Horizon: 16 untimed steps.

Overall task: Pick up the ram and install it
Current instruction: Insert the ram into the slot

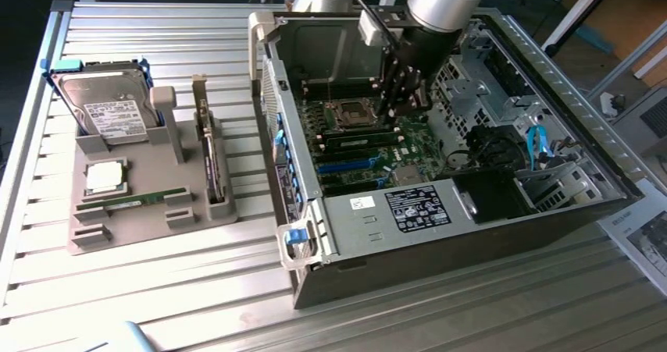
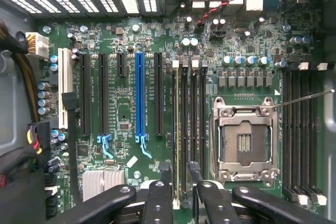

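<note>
Reaching down into the open dark computer case (image 1: 448, 258), the robot's black gripper (image 1: 401, 106) is held low over the green motherboard (image 1: 417, 145), just beside the square silver processor socket (image 2: 244, 140). In the wrist view its fingers (image 2: 159, 198) are seen spread apart, one on each side of a row of long black memory slots with white end latches. Between them the ram (image 2: 181, 129) is seen edge-on as a very thin, pale green strip standing upright along one slot. Its flat faces and chips are hidden at this angle. Whether the fingers touch it cannot be told, and a gap is seen on either side.

Well apart from the case, a second long, slim, flat green circuit-board stick with small dark chips (image 1: 136, 201) stands on its long edge in a grey moulded holder (image 1: 140, 161) on the slatted metal desk (image 1: 156, 289), near a square silver processor chip (image 1: 105, 176) and a silver hard drive with a white label (image 1: 109, 114).
</note>
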### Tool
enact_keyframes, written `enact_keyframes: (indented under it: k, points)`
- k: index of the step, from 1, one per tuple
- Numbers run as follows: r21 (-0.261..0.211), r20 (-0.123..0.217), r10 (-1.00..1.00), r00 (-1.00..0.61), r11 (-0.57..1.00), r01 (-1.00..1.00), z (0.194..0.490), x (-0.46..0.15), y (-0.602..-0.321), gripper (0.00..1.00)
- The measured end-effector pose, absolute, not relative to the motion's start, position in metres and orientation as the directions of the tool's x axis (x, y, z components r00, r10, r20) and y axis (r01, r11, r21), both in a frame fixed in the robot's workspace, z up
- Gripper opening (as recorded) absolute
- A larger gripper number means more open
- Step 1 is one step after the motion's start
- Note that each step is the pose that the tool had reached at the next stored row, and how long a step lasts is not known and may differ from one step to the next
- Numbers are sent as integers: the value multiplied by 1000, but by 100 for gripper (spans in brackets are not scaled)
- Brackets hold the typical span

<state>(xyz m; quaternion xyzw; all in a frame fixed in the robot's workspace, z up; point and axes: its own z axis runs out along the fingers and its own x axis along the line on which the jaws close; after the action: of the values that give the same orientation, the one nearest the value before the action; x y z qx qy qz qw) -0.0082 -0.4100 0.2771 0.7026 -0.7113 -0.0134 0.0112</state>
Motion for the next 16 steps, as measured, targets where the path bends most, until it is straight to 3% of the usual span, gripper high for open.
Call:
enact_keyframes:
  k: [16]
  points:
    - [35,2,-1000,-12,12,-999,313,-8,-410,26]
